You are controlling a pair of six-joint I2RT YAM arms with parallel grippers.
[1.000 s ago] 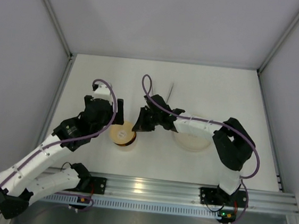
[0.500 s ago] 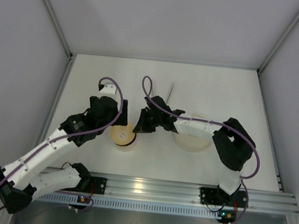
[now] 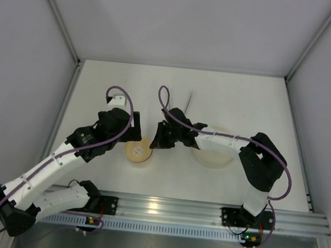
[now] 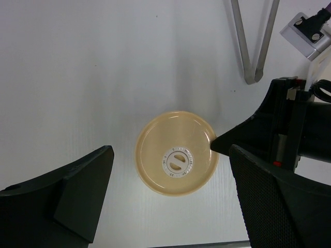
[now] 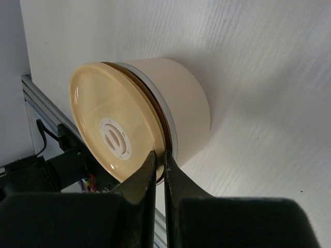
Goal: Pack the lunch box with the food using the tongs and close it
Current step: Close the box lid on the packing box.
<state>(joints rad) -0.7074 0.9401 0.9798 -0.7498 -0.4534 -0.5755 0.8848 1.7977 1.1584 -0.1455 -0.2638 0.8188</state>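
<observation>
From above, the small round matte cream lunch box point(image 3: 138, 155), topped by its flat round tan wooden lid point(image 3: 137, 150), stands on the white desk point(image 3: 244, 103) close to the near edge and left of the middle. The left arm point(image 3: 61, 160) reaches in from the near left corner, and its left jaws hang just behind and left of the box. The right arm point(image 3: 228, 143) stretches leftwards across a wide, pale, translucent round plate point(image 3: 212, 158), and its right jaws meet the right side of the box. The slim silvery metal tongs point(image 3: 189, 98) lie nearer the far edge, about mid-width, well apart from the box.

In the left wrist view the left jaws are spread wide and released, one dark finger point(image 4: 67, 201) on each side of the lid and neither touching it. The lid's pale round centre fitting faces the camera. The tip of the right jaws touches the lid's right edge. The bend of the tongs lies beyond, on bare desk.

In the right wrist view the right jaws are almost closed, their tips pinching the lid's rim where it meets the box wall. A dark line runs between lid and wall, and I cannot tell whether the lid is fully seated.
</observation>
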